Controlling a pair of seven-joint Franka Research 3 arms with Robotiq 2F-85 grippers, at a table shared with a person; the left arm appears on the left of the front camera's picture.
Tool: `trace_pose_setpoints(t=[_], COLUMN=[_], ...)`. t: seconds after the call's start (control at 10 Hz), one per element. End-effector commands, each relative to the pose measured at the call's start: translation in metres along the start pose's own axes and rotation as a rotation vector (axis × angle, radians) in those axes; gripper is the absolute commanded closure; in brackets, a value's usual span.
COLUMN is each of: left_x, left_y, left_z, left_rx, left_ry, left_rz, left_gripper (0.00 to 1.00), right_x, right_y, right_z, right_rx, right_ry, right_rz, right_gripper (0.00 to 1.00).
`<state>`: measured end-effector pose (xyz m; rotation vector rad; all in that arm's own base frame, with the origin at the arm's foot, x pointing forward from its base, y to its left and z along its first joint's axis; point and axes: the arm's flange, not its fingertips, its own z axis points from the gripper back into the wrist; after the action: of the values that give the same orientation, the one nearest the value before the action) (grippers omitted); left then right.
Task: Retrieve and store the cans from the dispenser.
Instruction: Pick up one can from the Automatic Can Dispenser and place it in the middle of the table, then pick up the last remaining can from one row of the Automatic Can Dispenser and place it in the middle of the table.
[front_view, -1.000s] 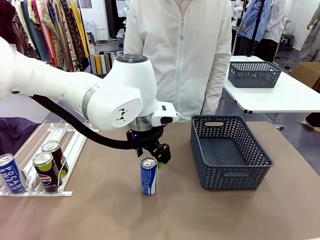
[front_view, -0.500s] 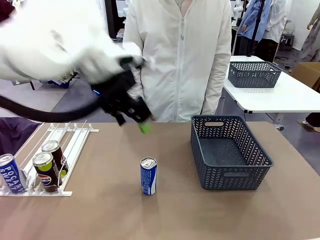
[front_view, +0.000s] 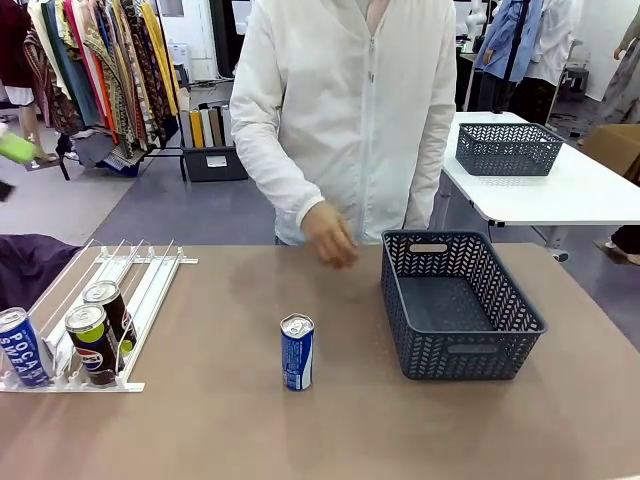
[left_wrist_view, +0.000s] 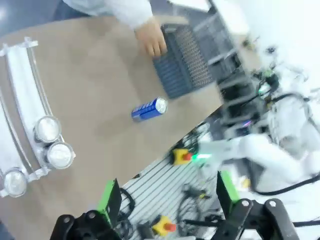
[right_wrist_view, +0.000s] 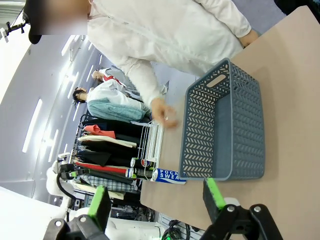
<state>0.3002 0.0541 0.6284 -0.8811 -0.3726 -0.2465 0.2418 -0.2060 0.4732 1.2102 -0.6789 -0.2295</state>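
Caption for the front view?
Blue-and-white drink can stands upright on brown table between clear sloped dispenser and dark-grey lattice basket.

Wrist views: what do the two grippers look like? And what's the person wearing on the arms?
They match: the left gripper and the right gripper each have two black, jointed fingers with round pivot bolts, and each finger carries a bright green pad. The person wears a white zip-front jacket with long, loose sleeves down to the wrists.
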Motion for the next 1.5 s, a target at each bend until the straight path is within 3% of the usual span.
trace_pose_setpoints(t=[0.0, 0.1, 0.2, 0.3, 0.4, 0.5, 1.2, 1.3, 1.4], left_x=[-0.012, -0.034, -0.052, -0.054, -0.052, -0.059, -0.059, -0.061, -0.059], left_y=[0.064, 0.090, 0.111, 0.122, 0.121, 0.127, 0.127, 0.126, 0.110], left_z=[0.021, 0.032, 0.027, 0.020, 0.017, 0.042, 0.042, 0.043, 0.028], left_rx=[-0.219, -0.330, -0.314, -0.315, -0.219, -0.312, -0.312, -0.294, -0.053], left_ry=[-0.181, -0.243, -0.305, -0.258, -0.159, -0.292, -0.292, -0.282, -0.107], left_rz=[0.158, 0.144, 0.205, 0.236, 0.300, 0.243, 0.243, 0.268, 0.187], left_gripper=[0.00, 0.00, 0.00, 0.00, 0.00, 0.00, 0.00, 0.00, 0.00], right_x=[0.004, 0.004, 0.004, 0.004, 0.004, 0.004, 0.004, 0.004, 0.004], right_y=[0.003, 0.003, 0.003, 0.003, 0.003, 0.003, 0.003, 0.003, 0.003], right_z=[-0.001, -0.001, -0.001, -0.001, -0.001, -0.001, -0.001, -0.001, -0.001], right_rx=[0.025, 0.025, 0.025, 0.025, 0.025, 0.025, 0.025, 0.025, 0.025], right_ry=[-0.019, -0.019, -0.019, -0.019, -0.019, -0.019, -0.019, -0.019, -0.019], right_rz=[0.026, 0.026, 0.026, 0.026, 0.026, 0.026, 0.026, 0.026, 0.026], right_gripper=[0.00, 0.00, 0.00, 0.00, 0.00, 0.00, 0.00, 0.00, 0.00])
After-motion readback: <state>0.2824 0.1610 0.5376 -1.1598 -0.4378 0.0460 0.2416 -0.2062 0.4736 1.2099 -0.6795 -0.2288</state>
